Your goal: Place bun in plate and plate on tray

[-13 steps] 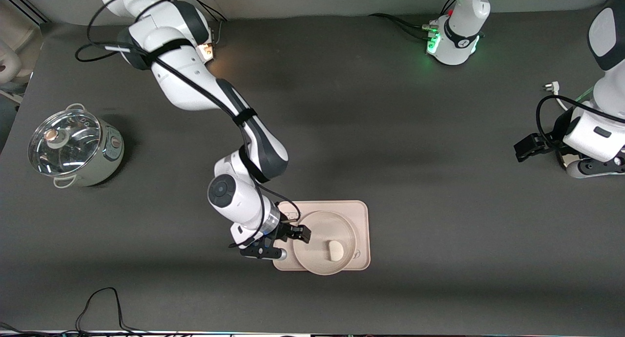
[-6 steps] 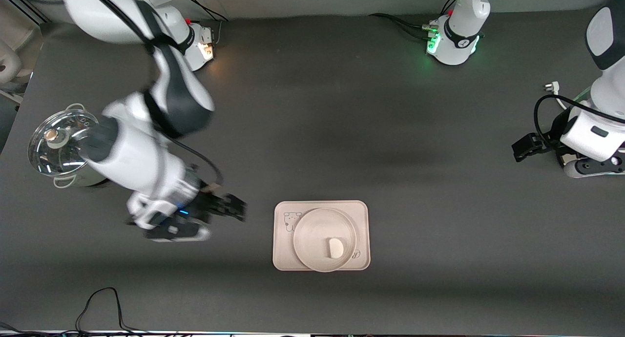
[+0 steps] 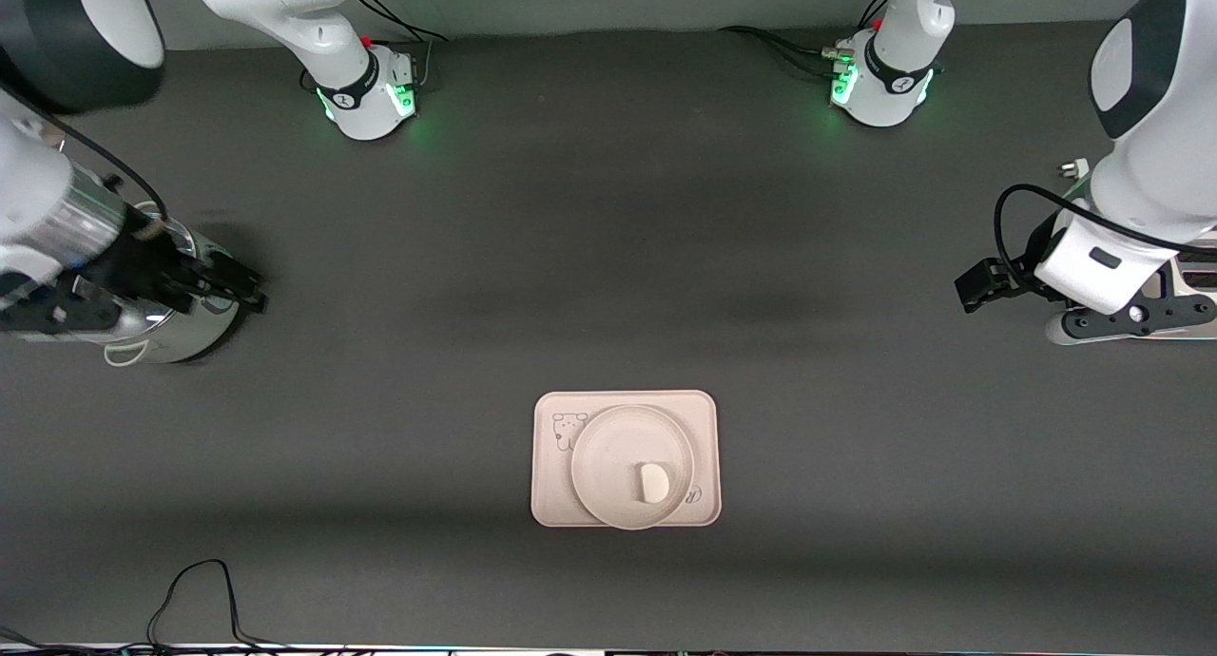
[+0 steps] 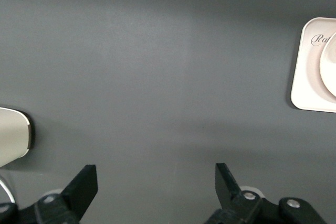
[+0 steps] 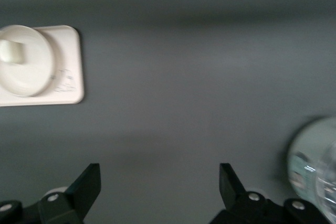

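The white bun [image 3: 652,483] lies in the round cream plate [image 3: 599,466]. The plate sits on the rectangular tray [image 3: 699,411] with the bear drawing, near the front camera at mid table. The tray also shows in the right wrist view [image 5: 68,72] with the plate [image 5: 31,74] and bun [image 5: 11,52] on it, and a corner of it shows in the left wrist view [image 4: 310,77]. My right gripper [image 3: 233,290] is open and empty, up over the pot at the right arm's end. My left gripper [image 3: 979,285] is open and empty at the left arm's end.
A metal pot with a glass lid [image 3: 181,337] stands at the right arm's end of the table, partly hidden by my right arm; it shows in the right wrist view [image 5: 315,166]. A black cable [image 3: 195,589] loops at the table edge nearest the front camera.
My right gripper has left the plate's rim at the tray and swung away to the right arm's end, over the pot. My left gripper has shifted slightly toward the table's middle. Plate and bun rest on the tray.
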You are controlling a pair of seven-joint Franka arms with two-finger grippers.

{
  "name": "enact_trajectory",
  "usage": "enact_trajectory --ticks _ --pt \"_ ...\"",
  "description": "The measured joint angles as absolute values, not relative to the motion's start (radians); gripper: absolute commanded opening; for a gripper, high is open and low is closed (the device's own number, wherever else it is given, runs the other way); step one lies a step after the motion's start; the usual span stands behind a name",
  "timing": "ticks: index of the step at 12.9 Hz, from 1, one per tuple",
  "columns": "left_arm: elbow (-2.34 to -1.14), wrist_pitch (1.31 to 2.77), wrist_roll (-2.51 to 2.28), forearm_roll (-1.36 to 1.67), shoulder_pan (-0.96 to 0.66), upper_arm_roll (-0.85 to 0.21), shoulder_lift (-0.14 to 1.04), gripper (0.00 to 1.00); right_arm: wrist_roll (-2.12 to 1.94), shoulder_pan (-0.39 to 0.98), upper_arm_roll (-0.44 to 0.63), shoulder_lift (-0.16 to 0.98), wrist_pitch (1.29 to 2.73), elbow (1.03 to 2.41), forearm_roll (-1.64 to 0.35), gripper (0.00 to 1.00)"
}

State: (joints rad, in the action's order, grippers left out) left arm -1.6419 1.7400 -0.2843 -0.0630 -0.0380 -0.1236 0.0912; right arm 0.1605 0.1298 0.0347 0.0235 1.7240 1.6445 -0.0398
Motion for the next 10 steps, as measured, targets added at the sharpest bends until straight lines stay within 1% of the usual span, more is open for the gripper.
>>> enact_trajectory --ticks 2,3,6,8,10 --pt "-1.642 1.740 -0.285 -0.063 -0.039 -0.124 0.091 1.00 0.161 0.017 -0.059 -0.030 1.701 1.701 -0.021 1.00" --pt "-1.645 1.739 -0.285 -0.063 -0.040 -0.124 0.090 1.00 0.161 -0.013 -0.081 -0.040 1.690 1.715 -0.021 1.00" --pt "-1.685 1.750 -0.305 -0.063 -0.044 -0.140 0.065 1.00 0.161 -0.025 -0.092 -0.041 1.686 1.732 -0.021 1.00" --pt "-1.750 1.785 -0.327 -0.063 -0.050 -0.156 0.019 1.00 0.161 -0.024 -0.100 -0.041 1.686 1.735 -0.021 1.00" --pt "-1.789 1.787 -0.330 -0.063 -0.050 -0.158 -0.021 1.00 0.161 -0.017 -0.105 -0.041 1.686 1.735 -0.021 1.00"
